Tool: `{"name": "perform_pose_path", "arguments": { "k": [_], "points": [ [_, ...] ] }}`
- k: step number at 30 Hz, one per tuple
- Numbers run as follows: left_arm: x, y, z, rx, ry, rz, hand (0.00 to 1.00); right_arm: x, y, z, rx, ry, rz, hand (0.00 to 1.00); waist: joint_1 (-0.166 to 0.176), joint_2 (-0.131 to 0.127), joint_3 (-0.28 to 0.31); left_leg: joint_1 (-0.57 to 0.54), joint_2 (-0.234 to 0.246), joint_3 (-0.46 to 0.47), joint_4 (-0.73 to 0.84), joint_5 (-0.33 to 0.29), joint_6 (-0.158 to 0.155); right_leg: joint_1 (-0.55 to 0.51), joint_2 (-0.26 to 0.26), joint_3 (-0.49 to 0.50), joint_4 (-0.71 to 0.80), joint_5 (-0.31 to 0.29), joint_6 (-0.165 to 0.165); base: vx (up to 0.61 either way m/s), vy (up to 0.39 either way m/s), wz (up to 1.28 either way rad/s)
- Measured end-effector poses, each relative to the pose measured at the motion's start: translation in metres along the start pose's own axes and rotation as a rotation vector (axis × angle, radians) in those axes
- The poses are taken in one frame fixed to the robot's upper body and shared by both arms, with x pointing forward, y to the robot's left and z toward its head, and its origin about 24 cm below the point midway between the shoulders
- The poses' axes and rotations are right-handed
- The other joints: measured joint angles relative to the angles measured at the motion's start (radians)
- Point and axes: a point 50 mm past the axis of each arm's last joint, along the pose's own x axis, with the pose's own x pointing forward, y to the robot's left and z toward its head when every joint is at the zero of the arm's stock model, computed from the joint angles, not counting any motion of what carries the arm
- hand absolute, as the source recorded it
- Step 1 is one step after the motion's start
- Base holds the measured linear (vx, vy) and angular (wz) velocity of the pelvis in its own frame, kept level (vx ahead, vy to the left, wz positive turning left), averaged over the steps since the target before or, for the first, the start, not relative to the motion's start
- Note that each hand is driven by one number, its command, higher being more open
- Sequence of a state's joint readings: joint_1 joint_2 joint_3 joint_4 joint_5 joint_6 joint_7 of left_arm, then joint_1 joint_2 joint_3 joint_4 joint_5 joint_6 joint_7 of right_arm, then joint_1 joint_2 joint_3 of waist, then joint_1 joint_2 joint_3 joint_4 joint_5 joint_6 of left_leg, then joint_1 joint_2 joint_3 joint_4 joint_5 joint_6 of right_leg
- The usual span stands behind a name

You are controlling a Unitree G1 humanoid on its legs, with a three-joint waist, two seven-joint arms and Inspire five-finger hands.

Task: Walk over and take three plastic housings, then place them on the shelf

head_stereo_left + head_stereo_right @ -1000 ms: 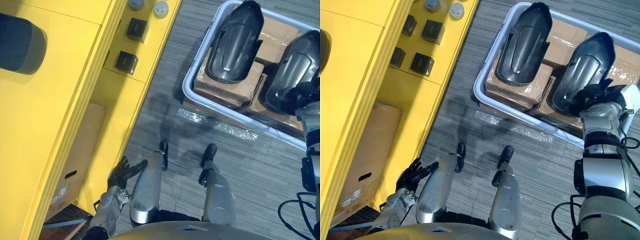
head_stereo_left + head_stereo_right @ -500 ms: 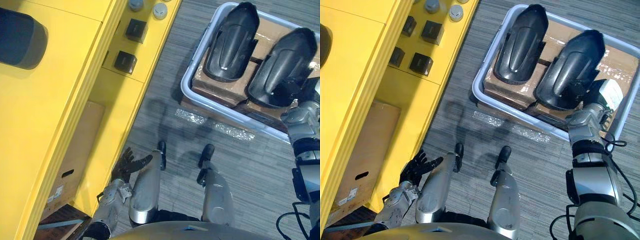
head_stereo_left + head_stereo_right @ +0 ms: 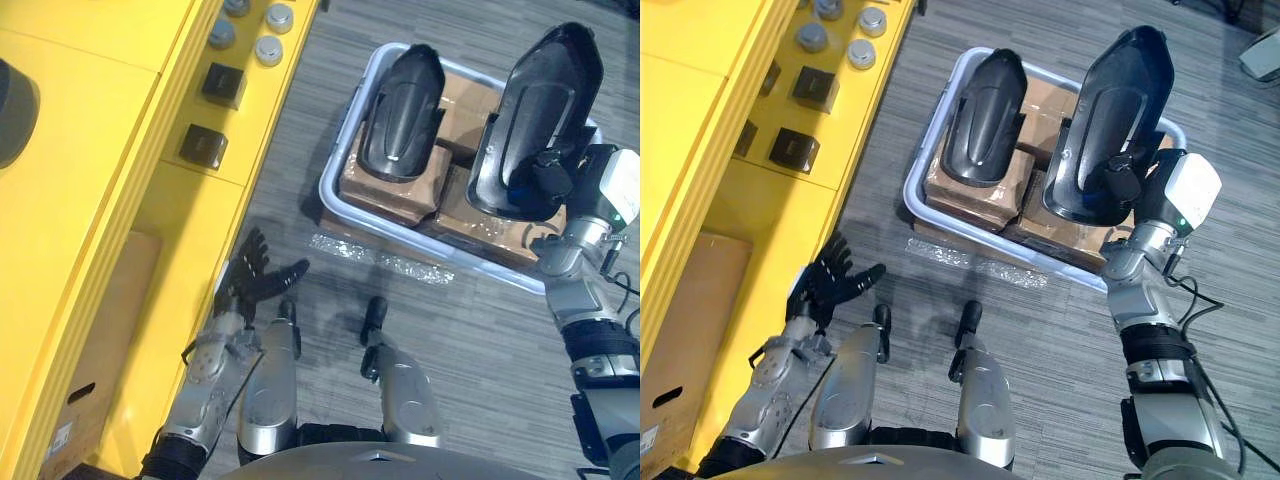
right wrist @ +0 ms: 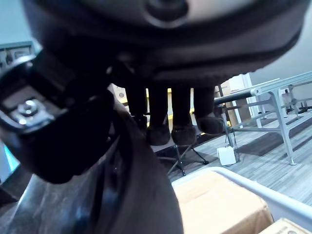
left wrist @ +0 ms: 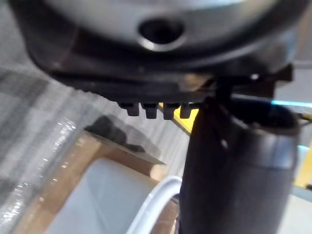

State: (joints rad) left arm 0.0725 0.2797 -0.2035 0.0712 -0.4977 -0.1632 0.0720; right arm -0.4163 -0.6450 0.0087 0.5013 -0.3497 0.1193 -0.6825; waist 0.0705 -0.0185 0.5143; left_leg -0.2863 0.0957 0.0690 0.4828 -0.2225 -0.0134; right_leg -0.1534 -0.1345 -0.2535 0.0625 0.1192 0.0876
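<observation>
over at the far right of the left eye view, our right hand is clamped round the near end of one plastic housing. it holds the shell tilted up off the cardboard boxes in the white tub, which we judge is to clear the rim on the way to the yellow shelf on the left. a second housing lies on the boxes just left of it. our left hand hangs near the shelf, fingers spread apart and empty. from the right eye view, the held housing's far end reaches past the tub's far rim. in the right wrist view, our fingers curl over the dark shell. the left wrist view shows straight fingers holding nothing.
</observation>
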Motion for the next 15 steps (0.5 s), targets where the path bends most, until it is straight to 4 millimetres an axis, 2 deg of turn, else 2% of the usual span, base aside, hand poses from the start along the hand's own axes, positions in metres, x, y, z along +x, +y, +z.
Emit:
{"name": "perform_pose_path", "arguments": {
  "k": [3,4,9,12,15],
  "points": [
    [0.015,-0.011,0.015,0.011,-0.033,-0.078,1.0,-0.002,0.001,-0.001,0.001,0.005,0.003,0.0,-0.01,-0.002,-0.001,0.013,0.0,0.009,-0.001,0.0,0.0,0.007,0.0,0.008,-0.002,0.001,0.001,-0.01,0.031,-0.05],
    [0.021,-0.017,0.02,-0.005,-0.024,-0.123,1.0,-0.004,0.005,0.001,0.011,0.008,0.009,0.0,-0.023,-0.002,-0.002,0.025,0.0,0.011,-0.002,0.0,0.0,0.023,0.001,0.009,-0.011,0.003,0.003,-0.01,0.031,-0.03],
    [0.033,-0.044,0.026,-0.13,0.047,-0.274,1.0,-0.006,0.007,0.005,-0.001,-0.023,0.008,0.0,-0.031,-0.004,-0.024,0.035,0.0,0.022,-0.014,-0.001,-0.001,0.03,0.002,0.016,-0.028,0.013,0.002,-0.02,0.028,-0.06],
    [0.039,-0.061,0.026,-0.229,0.116,-0.362,1.0,-0.008,0.01,0.023,0.047,-0.093,-0.001,0.0,-0.046,-0.008,-0.06,0.043,0.002,0.04,-0.02,-0.001,-0.002,0.03,0.006,0.04,-0.049,0.025,0.003,-0.01,0.024,-0.18],
    [0.046,-0.074,0.033,-0.302,0.127,-0.415,1.0,-0.012,0.01,0.044,0.102,-0.193,-0.017,0.0,-0.065,-0.008,-0.082,0.069,0.002,0.066,-0.036,-0.001,-0.002,0.033,0.005,0.065,-0.049,0.026,0.004,-0.01,0.02,-0.25]
  ]
}}
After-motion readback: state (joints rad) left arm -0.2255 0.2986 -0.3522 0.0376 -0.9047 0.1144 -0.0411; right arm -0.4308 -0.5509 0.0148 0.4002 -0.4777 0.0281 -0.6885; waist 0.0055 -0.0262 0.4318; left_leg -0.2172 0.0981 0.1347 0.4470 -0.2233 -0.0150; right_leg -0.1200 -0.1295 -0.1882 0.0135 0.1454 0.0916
